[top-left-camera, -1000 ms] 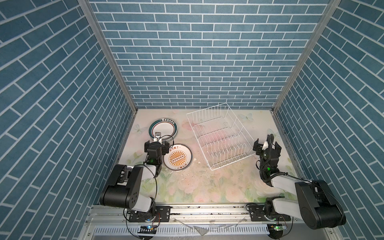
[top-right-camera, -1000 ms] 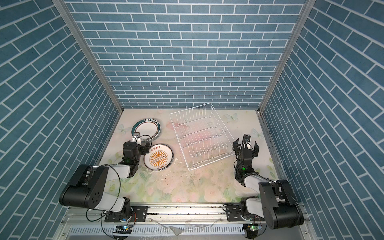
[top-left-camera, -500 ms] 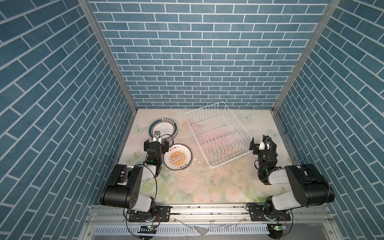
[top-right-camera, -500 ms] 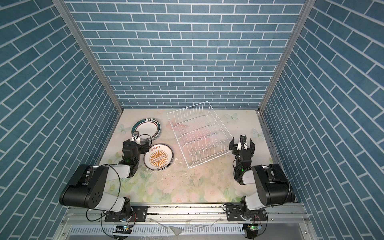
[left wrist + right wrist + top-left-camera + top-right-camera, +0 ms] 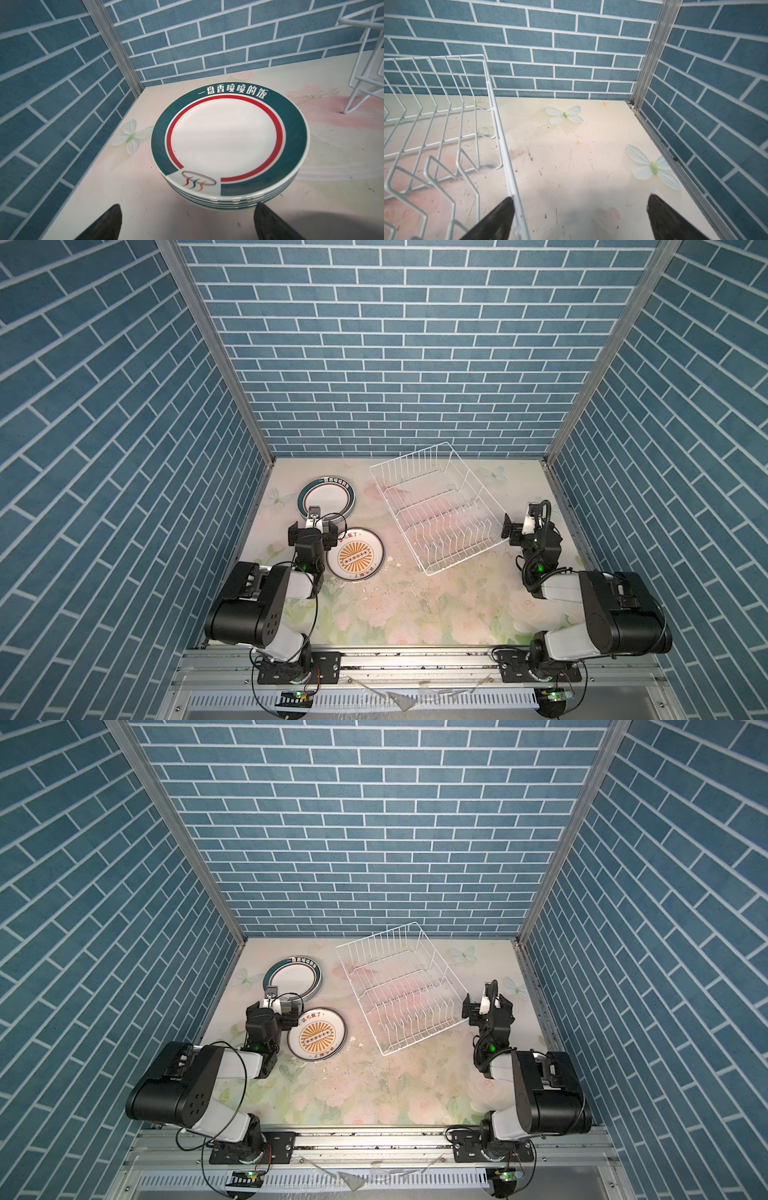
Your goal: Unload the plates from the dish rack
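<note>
The white wire dish rack (image 5: 436,506) (image 5: 401,986) stands at the back middle of the table, turned at an angle, with no plates in it. A stack of several green-rimmed plates (image 5: 326,502) (image 5: 292,977) (image 5: 228,143) lies at the back left. A plate with an orange sunburst (image 5: 354,560) (image 5: 318,1040) lies flat in front of the stack. My left gripper (image 5: 312,529) (image 5: 272,1006) (image 5: 187,207) is open and empty, just short of the stack's near edge. My right gripper (image 5: 521,524) (image 5: 486,1002) (image 5: 580,198) is open, with one finger against the rack's rim wire (image 5: 500,135) at its near right corner.
Blue brick walls close in the table on three sides, with metal corner posts (image 5: 557,456). Small crumbs and chips (image 5: 374,585) lie scattered on the floral tabletop in front of the rack. Both arm bases sit on the front rail (image 5: 415,659).
My right gripper has swung a little left up to the rack's near right corner, and the rack has shifted slightly left and back. The left gripper has not moved.
</note>
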Motion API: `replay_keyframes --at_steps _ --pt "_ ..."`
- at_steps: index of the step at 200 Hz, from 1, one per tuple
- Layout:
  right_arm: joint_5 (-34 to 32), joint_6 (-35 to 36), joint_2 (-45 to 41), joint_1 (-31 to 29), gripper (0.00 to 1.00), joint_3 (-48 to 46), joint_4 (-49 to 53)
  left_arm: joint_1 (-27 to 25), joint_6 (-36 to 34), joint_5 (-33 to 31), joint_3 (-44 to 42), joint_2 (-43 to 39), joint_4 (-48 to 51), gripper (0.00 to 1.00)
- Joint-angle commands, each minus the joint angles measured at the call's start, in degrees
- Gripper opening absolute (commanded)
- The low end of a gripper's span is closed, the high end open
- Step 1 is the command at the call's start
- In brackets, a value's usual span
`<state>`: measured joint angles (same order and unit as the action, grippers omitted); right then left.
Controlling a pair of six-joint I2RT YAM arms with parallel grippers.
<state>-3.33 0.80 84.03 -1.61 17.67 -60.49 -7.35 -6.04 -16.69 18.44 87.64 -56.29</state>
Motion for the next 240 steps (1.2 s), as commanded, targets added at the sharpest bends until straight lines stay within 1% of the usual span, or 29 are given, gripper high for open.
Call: replay_keyframes --at_steps 1,9,19,27,33,45,60,68,86,101,119,141,240 --pt "2.6 -0.8 4.7 1.6 0.99 0.8 2.2 0.2 0.1 -0.2 -0.6 0.3 -2.4 0.99" --pt "2.1 -1.3 3.2 2.0 0.99 1.4 6.1 0.2 0.2 -0.2 -0.5 0.0 -1.7 0.99" --pt "3.4 -0.9 4.4 2.1 0.99 0.7 2.8 0.2 0.1 -0.3 -0.5 0.3 -2.1 0.99" --pt "3.0 -0.8 3.4 2.1 0.99 0.5 4.1 0.2 0.2 -0.4 -0.2 0.2 -1.5 0.99" --pt "2.9 -1.0 4.1 2.1 0.99 0.7 3.3 0.2 0.4 -0.7 0.0 0.2 -0.9 0.99" --pt "-1.2 -2.4 3.7 2.1 0.99 1.6 5.5 0.3 0.6 -1.3 0.5 0.4 -0.2 0.99" --pt "-6.9 -4.3 3.9 2.1 0.99 1.4 4.8 0.3 0.9 -1.5 0.8 0.3 0.4 0.99" --pt "-8.4 -4.8 4.3 2.1 0.99 0.5 2.6 0.4 0.9 -1.5 0.9 0.3 0.5 0.99" --pt "-8.8 -5.0 4.3 2.1 0.99 1.2 3.6 0.5 1.2 -1.6 1.2 0.3 1.1 0.99" --pt "-9.1 -5.3 4.4 2.1 0.99 3.9 8.7 0.7 1.4 -1.6 1.3 0.3 1.3 0.99" --pt "-8.9 -5.0 4.3 2.1 0.99 2.6 6.2 0.9 1.8 -1.6 1.7 0.3 2.0 0.99" --pt "-9.0 -5.2 4.3 2.1 0.99 3.6 8.5 1.1 1.9 -1.6 1.8 0.3 2.2 0.99" --pt "-8.7 -5.2 4.5 2.1 0.99 3.9 8.8 1.6 2.4 -1.2 2.2 0.3 3.3 0.99"
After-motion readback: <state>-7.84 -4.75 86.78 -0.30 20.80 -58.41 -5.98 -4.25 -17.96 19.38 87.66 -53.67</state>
